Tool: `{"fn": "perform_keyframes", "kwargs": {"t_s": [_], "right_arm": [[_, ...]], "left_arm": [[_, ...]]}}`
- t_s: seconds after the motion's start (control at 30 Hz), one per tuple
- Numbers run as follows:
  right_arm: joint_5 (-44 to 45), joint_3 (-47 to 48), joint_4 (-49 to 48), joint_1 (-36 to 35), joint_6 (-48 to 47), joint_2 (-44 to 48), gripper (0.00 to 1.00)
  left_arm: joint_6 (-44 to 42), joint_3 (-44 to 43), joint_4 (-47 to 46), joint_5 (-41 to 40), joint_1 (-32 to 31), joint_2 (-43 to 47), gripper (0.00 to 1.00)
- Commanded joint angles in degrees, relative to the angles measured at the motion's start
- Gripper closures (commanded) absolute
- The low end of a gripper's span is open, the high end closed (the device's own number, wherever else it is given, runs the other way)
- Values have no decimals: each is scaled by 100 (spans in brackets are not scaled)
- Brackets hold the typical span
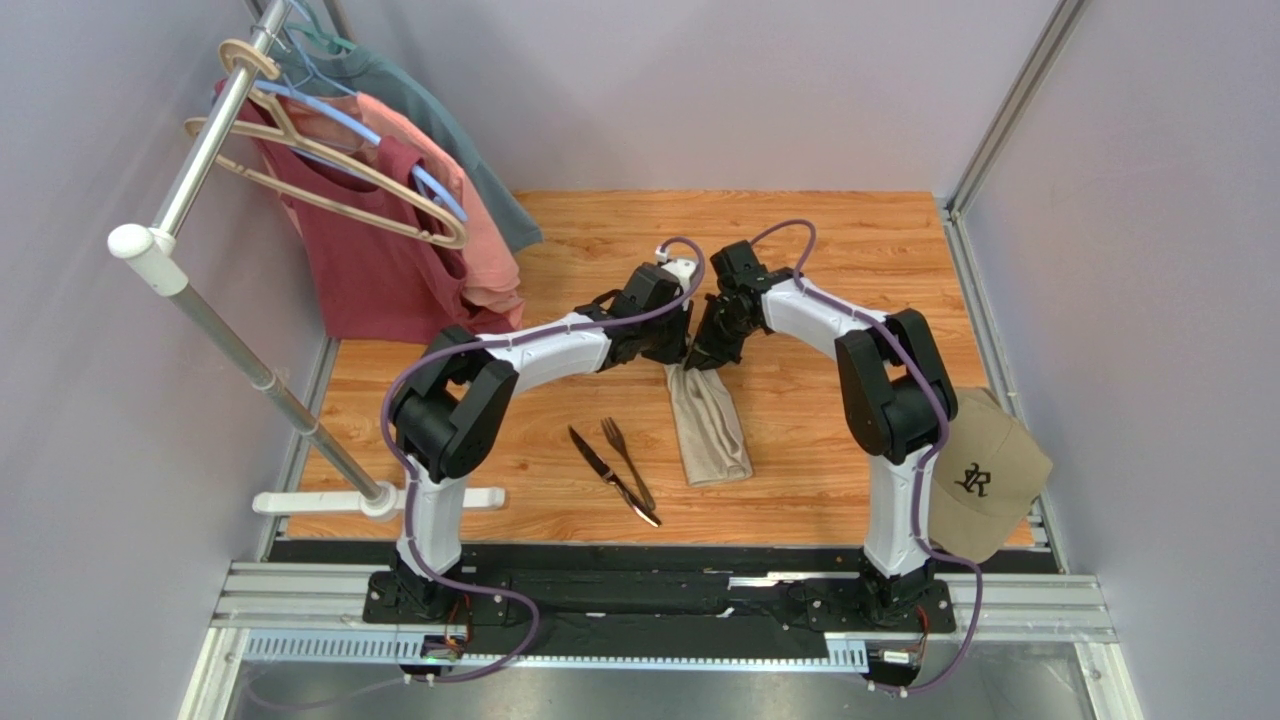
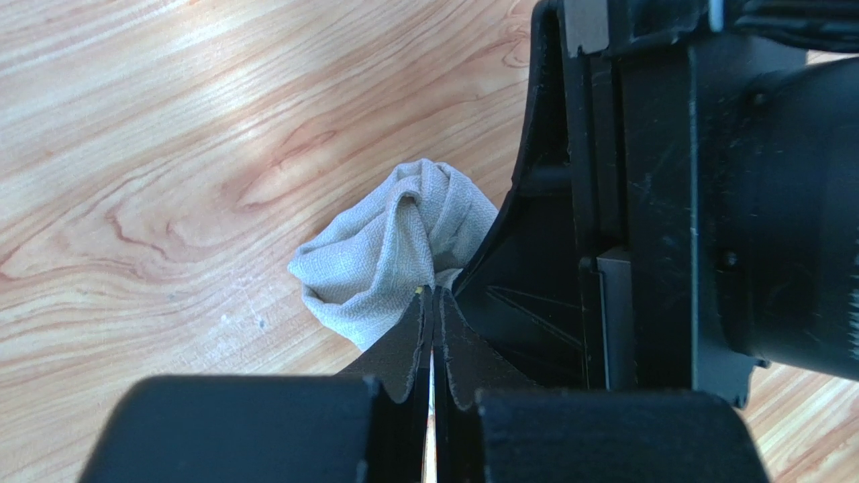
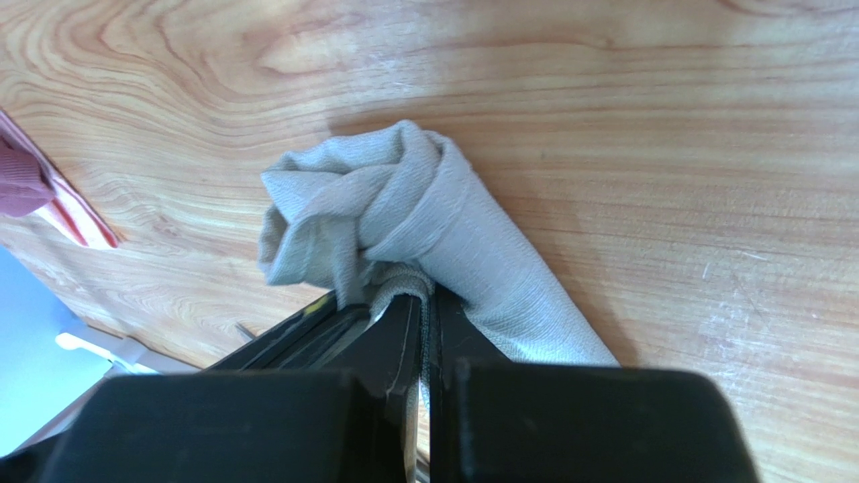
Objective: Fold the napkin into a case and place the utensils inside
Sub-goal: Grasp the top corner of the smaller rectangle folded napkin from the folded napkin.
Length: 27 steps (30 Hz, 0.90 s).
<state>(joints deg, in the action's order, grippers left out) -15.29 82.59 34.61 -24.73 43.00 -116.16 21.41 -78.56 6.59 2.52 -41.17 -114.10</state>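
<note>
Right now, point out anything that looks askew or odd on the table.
The napkin is odd: its far end is scrunched into a wad where the left tool and right tool pinch it, not flat.

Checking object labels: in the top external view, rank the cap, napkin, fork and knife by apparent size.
1. cap
2. napkin, its far end partly hidden
3. knife and fork: both slim and about alike, so not ranked

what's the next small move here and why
Probably open the right end effector to let go of the napkin while the left one holds it: the left end effector and right end effector are each shut on the napkin at its bunched far end, the rest lies flat, fork and knife lie beside it.
</note>
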Motion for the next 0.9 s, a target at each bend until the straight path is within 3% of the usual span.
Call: {"fn": "perform_keyframes", "kwargs": {"t_s": [0.0,0.13,0.3,0.63,0.87], "right_arm": [[0,197,-85,-58,-168,58,100],[-701,153,-454,-41,-529,181,100],[-1634,-84,-1298,47,-722,-38,99],[-2231,-884,-2526,179,-935,137,69],[-2627,-1437,-3275,267,-575,366,59]], "left_arm": [[-198,-71,-351,117,-58,362,100],[-190,279,-815,213,-49,380,100],[21,281,-713,38,-41,205,100],[811,315,-333,-183,205,257,100],[1128,535,-588,204,214,345,100]]}}
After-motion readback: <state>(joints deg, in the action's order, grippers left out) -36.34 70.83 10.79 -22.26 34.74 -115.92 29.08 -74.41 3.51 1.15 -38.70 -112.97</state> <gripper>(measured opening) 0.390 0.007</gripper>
